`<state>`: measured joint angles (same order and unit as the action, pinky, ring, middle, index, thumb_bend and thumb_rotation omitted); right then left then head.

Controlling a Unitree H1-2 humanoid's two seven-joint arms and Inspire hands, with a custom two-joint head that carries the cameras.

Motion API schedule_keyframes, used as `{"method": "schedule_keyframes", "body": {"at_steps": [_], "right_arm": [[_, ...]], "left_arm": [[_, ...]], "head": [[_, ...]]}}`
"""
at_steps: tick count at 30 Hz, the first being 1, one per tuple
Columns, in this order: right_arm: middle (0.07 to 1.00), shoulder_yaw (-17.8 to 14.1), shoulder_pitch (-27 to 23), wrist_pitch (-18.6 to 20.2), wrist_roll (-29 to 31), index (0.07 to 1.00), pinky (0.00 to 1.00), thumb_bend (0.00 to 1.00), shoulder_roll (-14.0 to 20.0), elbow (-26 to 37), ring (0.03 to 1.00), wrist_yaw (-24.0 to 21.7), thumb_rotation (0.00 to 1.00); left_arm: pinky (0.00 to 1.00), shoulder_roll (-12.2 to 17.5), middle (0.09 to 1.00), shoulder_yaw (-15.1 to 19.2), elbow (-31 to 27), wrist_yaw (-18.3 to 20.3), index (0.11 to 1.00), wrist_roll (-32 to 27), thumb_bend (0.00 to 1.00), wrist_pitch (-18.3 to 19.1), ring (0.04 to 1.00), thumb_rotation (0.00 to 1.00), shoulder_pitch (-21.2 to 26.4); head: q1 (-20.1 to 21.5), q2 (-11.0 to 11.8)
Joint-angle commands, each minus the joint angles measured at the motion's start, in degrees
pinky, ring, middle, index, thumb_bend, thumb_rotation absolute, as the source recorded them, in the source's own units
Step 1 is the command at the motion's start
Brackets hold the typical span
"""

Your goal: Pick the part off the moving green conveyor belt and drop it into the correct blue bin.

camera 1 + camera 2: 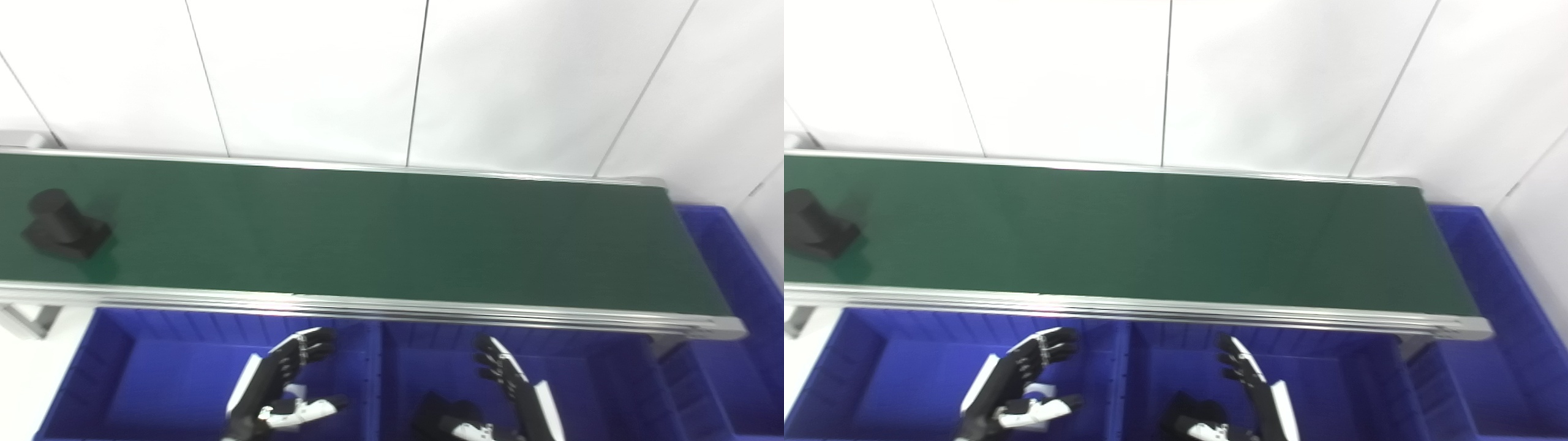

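A dark part [64, 225] rides the belt's [380, 233] left end, cut off in the right eye view. Both hands, left [283, 383] and right [511, 392], hover empty, fingers spread, over blue bins [153, 380], wrists cropped.

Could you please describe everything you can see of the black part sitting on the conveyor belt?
The black part is a matte, dark piece with a rounded cylindrical top rising from a wider blocky base. It rests on the green conveyor belt near its far left end, casting a faint shadow. Only the belt touches it; both robot hands are far off. Finer detail is too blurred to tell.
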<state>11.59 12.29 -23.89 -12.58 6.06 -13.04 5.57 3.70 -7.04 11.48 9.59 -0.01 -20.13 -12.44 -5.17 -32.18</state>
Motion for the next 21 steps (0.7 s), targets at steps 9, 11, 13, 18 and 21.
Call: {"method": "schedule_keyframes", "body": {"at_steps": [9,11,13,18,21], "right_arm": [[0.882,1.66,-1.67,-3.03,3.16,0.91,0.78,0.61,2.9,-1.68,0.844,1.46,0.0],[0.885,1.85,-1.9,-3.03,3.68,0.913,0.79,0.6,3.32,-2.29,0.849,1.53,0.0],[0.886,1.91,-2.02,-3.03,4.16,0.912,0.79,0.59,3.56,-2.62,0.854,1.49,0.0],[0.89,2.06,-2.27,-3.03,4.93,0.917,0.79,0.57,4.05,-2.98,0.864,1.3,0.0],[0.894,2.26,-2.37,-3.03,4.98,0.923,0.79,0.57,4.26,-3.07,0.863,1.53,0.0]], "left_arm": [[0.79,-2.06,0.78,-0.6,1.35,-1.92,0.745,2.29,0.67,-3.26,0.747,0.0,0.91],[0.78,-2.52,0.774,-0.74,0.9,-2.29,0.74,2.83,0.67,-2.24,0.738,0.0,0.93],[0.76,-2.93,0.769,-0.82,0.8,-2.76,0.738,3.44,0.68,-2.02,0.732,0.0,1.02],[0.74,-3.38,0.757,-0.89,1.71,-3.2,0.733,3.8,0.71,-2.49,0.728,0.0,1.47],[0.75,-3.38,0.759,-0.96,2.14,-2.98,0.73,3.39,0.71,-2.88,0.729,0.0,1.51]], "head": [[-7.84,3.64],[-8.57,4.01],[-9.1,4.34],[-10.18,4.66],[-10.3,4.93]]}}
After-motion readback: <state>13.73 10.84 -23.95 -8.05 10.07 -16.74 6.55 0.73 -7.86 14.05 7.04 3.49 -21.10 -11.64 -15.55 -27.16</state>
